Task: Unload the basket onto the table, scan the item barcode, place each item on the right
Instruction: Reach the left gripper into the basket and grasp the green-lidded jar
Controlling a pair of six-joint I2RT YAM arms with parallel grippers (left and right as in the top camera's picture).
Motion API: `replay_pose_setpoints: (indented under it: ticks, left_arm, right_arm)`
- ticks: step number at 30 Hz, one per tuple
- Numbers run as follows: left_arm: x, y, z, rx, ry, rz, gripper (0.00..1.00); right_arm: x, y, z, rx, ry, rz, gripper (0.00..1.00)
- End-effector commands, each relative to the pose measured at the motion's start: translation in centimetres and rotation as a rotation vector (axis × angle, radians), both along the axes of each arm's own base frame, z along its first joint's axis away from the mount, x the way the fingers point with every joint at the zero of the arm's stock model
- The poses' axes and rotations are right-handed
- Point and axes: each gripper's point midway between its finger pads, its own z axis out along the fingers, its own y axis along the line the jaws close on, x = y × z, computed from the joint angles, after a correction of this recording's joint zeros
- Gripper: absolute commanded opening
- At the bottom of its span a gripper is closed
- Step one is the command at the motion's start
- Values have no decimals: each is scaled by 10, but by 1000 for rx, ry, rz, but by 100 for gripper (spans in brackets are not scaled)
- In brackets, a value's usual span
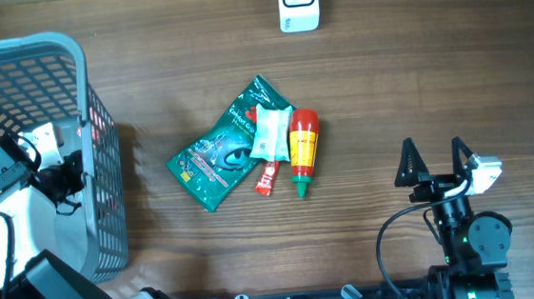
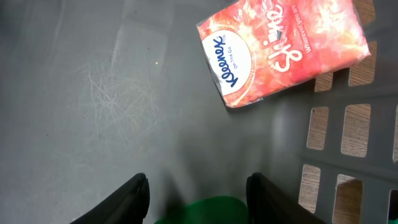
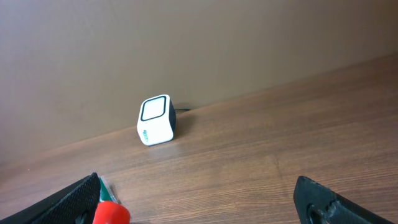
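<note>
Plainly the left gripper (image 2: 196, 186) is the one that matters now. It reaches down inside the grey basket (image 1: 20, 45), and its wrist view shows a rounded green thing (image 2: 199, 211) lying right between its two fingers, down at the frame's lower edge and close in toward the palm. The jaws stand partway apart on either side of it. Whether they already pinch it cannot be told, since the contact is cut off by the frame. Its long axis cannot be told either, as only a rounded end shows. A red tissue pack (image 2: 286, 50) lies apart from it, ahead and to one side against the basket wall, outside the fingers' reach.

That green thing is probably the item to be scanned. If so, the coming move turns on where the scanner (image 1: 297, 2) stands. It sits at the far edge of the table (image 1: 432, 60), well apart from the basket, so the left arm would have to lift clear of the basket wall and carry the item across.

The right gripper (image 1: 432, 151) hangs fully released and empty at the near right, well apart from the basket, so the left arm is much the nearer. A green pouch (image 1: 224, 153) and a sauce bottle (image 1: 303, 151) lie mid-table between basket and right arm.
</note>
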Motion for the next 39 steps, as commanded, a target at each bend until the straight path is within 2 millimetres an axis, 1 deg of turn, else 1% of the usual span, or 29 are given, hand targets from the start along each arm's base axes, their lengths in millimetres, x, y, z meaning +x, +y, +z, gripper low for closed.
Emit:
replay_pose_setpoints:
  ticks: [1, 4, 7, 13, 15, 16, 17, 18, 19, 25, 27, 29, 30, 32, 35, 39]
  left_arm:
    - [-9, -6, -14, -35, 47, 18, 51]
    - [-8, -5, -13, -32, 40, 21, 51]
    - [-2, -1, -8, -20, 20, 25, 50]
    - [17, 13, 19, 15, -44, 38, 50]
    - [23, 17, 29, 25, -65, 44, 53]
    - [25, 18, 33, 25, -75, 54, 61]
    - [26, 19, 37, 22, -84, 66, 95]
    - [26, 19, 39, 18, -88, 76, 100]
    - [26, 19, 42, 12, -94, 91, 100]
    - [12, 13, 49, -46, -71, 199, 100]
    - [6, 14, 48, -98, -56, 322, 100]
    - [0, 11, 45, -209, -39, 501, 100]
    - [-8, 6, 40, -297, -6, 633, 100]
    - [-23, -6, 31, -381, 74, 753, 100]
    - [-38, -16, 25, -408, 151, 783, 100]
    - [-49, -28, 22, -444, 212, 783, 100]
  right_arm:
    - [-1, -1, 3, 4, -12, -6, 100]
    - [-1, -1, 3, 4, -12, -6, 100]
    - [-1, -1, 3, 4, -12, -6, 100]
    - [-1, -1, 3, 4, -12, -6, 100]
    - [-1, -1, 3, 4, -12, -7, 100]
    - [-1, -1, 3, 4, -12, -6, 100]
    - [-1, -1, 3, 4, -12, -6, 100]
    - [-1, -1, 3, 4, -12, -6, 100]
    - [-1, -1, 3, 4, -12, -7, 100]
    - [-1, -1, 3, 4, -12, -6, 100]
    - [-1, -1, 3, 4, -12, -6, 100]
    - [-1, -1, 3, 4, -12, -6, 100]
    - [-1, -1, 3, 4, -12, -6, 100]
    - [-1, -1, 3, 4, -12, -6, 100]
    - [-1, -1, 3, 4, -12, -6, 100]
    - [-1, -1, 3, 4, -12, -7, 100]
